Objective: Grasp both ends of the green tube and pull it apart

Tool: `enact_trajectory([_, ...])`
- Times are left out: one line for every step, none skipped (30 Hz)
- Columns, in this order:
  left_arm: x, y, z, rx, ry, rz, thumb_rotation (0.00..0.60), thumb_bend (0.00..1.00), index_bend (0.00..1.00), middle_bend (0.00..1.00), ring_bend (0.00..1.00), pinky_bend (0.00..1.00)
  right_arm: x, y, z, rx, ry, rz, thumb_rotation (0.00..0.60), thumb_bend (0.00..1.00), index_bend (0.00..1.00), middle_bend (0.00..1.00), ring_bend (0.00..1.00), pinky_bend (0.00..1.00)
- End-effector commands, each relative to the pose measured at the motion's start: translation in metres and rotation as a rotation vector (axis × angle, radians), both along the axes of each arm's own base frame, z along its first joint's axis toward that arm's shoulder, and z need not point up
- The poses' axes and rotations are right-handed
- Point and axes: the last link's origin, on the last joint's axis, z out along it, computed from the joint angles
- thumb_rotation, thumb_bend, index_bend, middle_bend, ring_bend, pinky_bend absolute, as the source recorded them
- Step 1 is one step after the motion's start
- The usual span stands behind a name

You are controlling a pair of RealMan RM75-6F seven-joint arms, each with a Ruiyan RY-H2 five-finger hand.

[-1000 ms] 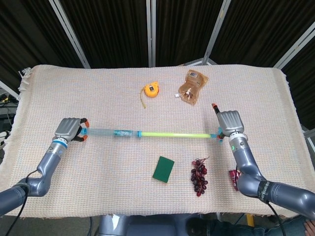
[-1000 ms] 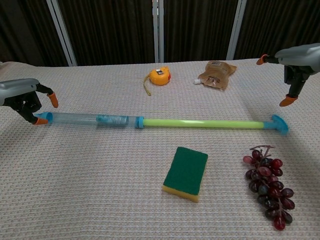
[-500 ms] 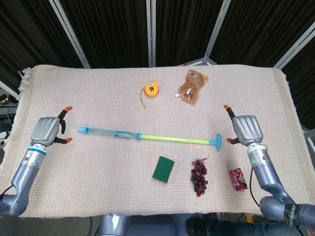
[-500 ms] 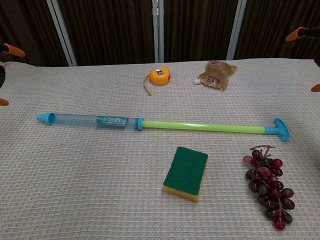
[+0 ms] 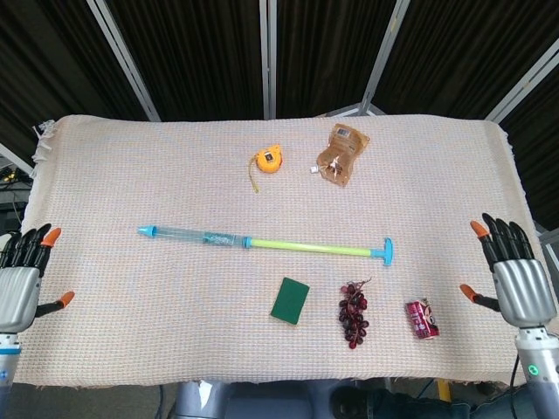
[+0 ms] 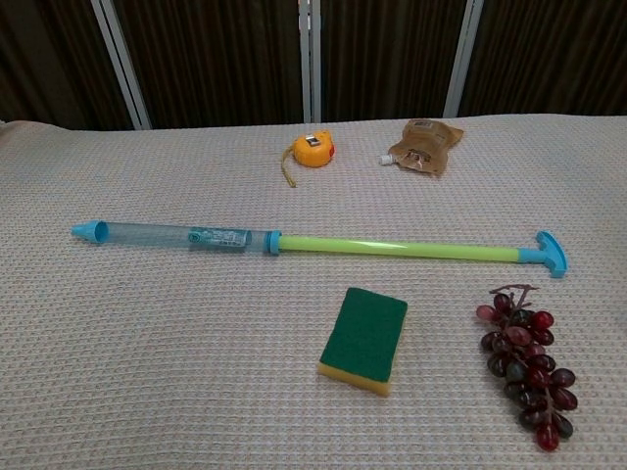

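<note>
The green tube (image 5: 304, 248) (image 6: 392, 246) lies extended across the middle of the table, its clear blue barrel (image 5: 188, 234) (image 6: 167, 233) to the left and a blue T-handle (image 5: 387, 251) (image 6: 551, 253) at the right end. My left hand (image 5: 19, 282) is at the table's far left edge, fingers spread, holding nothing. Over by the far right edge my right hand (image 5: 514, 278) is also spread and empty. Both hands are well apart from the tube. Neither hand shows in the chest view.
A green sponge (image 5: 290, 299) (image 6: 364, 338) and a bunch of dark grapes (image 5: 353, 312) (image 6: 527, 364) lie in front of the tube. A red can (image 5: 421, 318) lies at the front right. An orange tape measure (image 5: 267, 161) (image 6: 313, 149) and a brown pouch (image 5: 341, 154) (image 6: 422, 145) sit behind.
Both hands have let go of the tube's ends and drawn outward to the table's side edges, fingers opening. The tube lies stretched out, its right end slightly nearer the front.
</note>
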Motion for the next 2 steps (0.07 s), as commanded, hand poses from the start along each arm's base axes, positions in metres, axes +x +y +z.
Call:
enact_trajectory([0.0009,-0.0124,0.0003,-0.001,-0.008,0.003,0.6,0.0,0.0,0.0,0.0,0.0,-0.0087,0.0197,-0.0001,-0.015,0.052,0.012,0.6,0.0,0.0,0.0,0.0,0.0])
enact_trajectory([0.0001,-0.0143,0.001,0.0,-0.011,0.004,0.6,0.0,0.0,0.0,0.0,0.0,-0.0092,0.0239,-0.0011,-0.021,0.07,0.018,0.6,0.0,0.0,0.0,0.0,0.0])
